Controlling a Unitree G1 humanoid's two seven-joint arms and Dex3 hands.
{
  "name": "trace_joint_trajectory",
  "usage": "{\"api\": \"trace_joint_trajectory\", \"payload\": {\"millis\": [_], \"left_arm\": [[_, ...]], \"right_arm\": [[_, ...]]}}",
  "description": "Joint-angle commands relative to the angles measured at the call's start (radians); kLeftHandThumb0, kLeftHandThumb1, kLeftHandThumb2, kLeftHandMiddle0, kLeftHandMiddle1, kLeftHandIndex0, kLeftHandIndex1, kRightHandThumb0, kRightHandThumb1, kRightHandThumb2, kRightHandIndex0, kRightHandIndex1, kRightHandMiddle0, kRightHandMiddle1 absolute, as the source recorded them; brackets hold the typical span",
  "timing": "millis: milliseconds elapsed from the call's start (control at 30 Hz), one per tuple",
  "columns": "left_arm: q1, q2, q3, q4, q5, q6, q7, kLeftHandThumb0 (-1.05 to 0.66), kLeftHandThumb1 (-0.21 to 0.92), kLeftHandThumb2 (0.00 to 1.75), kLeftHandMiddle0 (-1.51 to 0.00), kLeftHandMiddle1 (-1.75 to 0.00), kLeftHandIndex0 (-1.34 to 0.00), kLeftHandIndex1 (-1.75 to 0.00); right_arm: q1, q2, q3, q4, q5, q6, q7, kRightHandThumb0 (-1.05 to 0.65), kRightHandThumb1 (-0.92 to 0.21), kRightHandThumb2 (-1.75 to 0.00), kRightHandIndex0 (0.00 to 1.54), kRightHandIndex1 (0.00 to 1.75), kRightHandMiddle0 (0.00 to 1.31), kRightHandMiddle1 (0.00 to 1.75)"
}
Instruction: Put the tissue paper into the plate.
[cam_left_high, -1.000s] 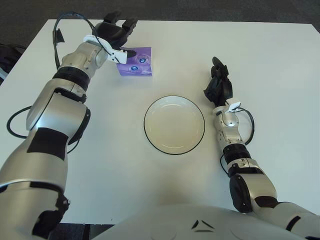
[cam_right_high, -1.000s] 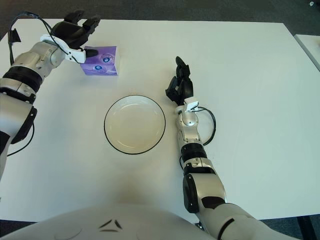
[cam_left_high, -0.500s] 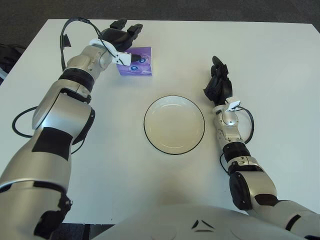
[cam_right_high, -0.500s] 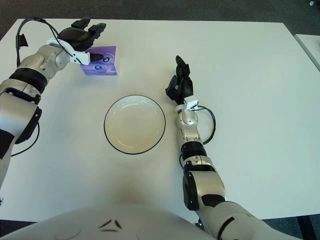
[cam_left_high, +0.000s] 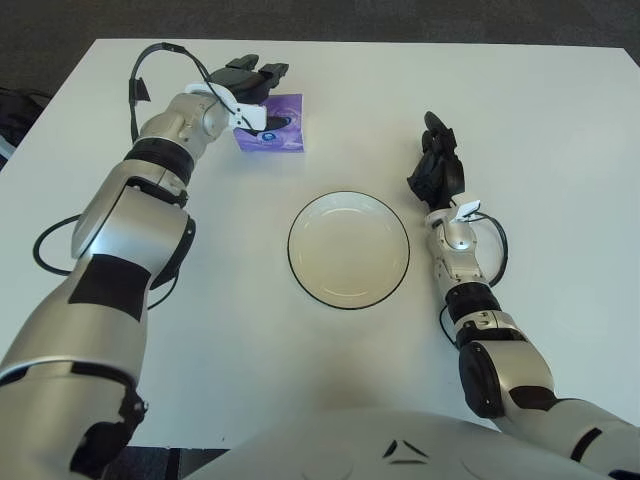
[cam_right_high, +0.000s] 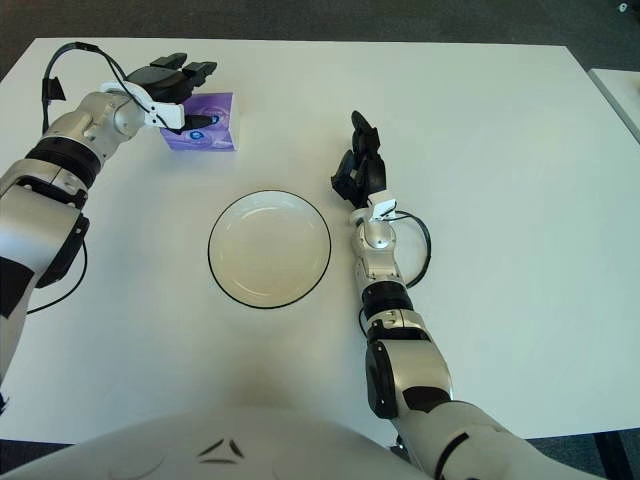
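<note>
Lower and further over the packet now comes the left hand (cam_left_high: 254, 83), swung in from the far left corner so its dark fingers (cam_right_high: 190, 70) reach across the top of the purple tissue pack (cam_left_high: 274, 128). Those fingers look spread above it, one tip low against the pack's near side, not yet clamped on anything as far as I can judge. The tissue pack lies flat on the white table (cam_left_high: 560, 130), well apart from the black-rimmed plate (cam_left_high: 302, 222) nearer the robot. It should be light and soft, a slick wrapper that gives under pressure, so a pinch across its short sides looks safest. Meanwhile the right hand (cam_left_high: 436, 168) shows just right of the plate, fingers drawn together, holding nothing.
</note>
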Motion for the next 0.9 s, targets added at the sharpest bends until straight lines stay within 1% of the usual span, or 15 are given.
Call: {"api": "trace_joint_trajectory", "payload": {"millis": [0, 433, 633, 767, 867], "left_arm": [[0.005, -0.007, -0.014, 0.002, 0.005, 0.012, -0.012, -1.05, 0.92, 0.72, 0.00, 0.00, 0.00, -0.30], [-0.006, -0.039, -0.070, 0.019, 0.041, 0.069, -0.018, -1.05, 0.92, 0.79, 0.00, 0.00, 0.00, -0.26], [-0.009, -0.054, -0.108, 0.037, 0.069, 0.106, -0.051, -1.05, 0.92, 0.82, 0.00, 0.00, 0.00, -0.21], [-0.008, -0.059, -0.123, 0.043, 0.082, 0.119, -0.049, -1.05, 0.92, 0.84, 0.00, 0.00, 0.00, -0.19], [-0.003, -0.063, -0.148, 0.054, 0.105, 0.139, -0.034, -1.05, 0.92, 0.84, 0.00, 0.00, 0.00, -0.18]], "right_arm": [[0.103, 0.011, -0.002, 0.107, 0.002, 0.053, -0.010, -0.68, -0.92, -1.01, 0.17, 0.00, 0.00, 0.35], [0.104, 0.009, -0.001, 0.112, 0.002, 0.048, -0.017, -0.68, -0.92, -1.01, 0.17, 0.00, 0.00, 0.35], [0.107, 0.010, -0.002, 0.110, 0.003, 0.047, -0.017, -0.68, -0.92, -1.01, 0.17, 0.00, 0.00, 0.36], [0.108, 0.010, -0.002, 0.109, 0.004, 0.047, -0.017, -0.68, -0.92, -1.01, 0.17, 0.00, 0.00, 0.36], [0.109, 0.011, -0.003, 0.107, 0.005, 0.046, -0.019, -0.68, -0.92, -1.02, 0.17, 0.00, 0.00, 0.37]]}}
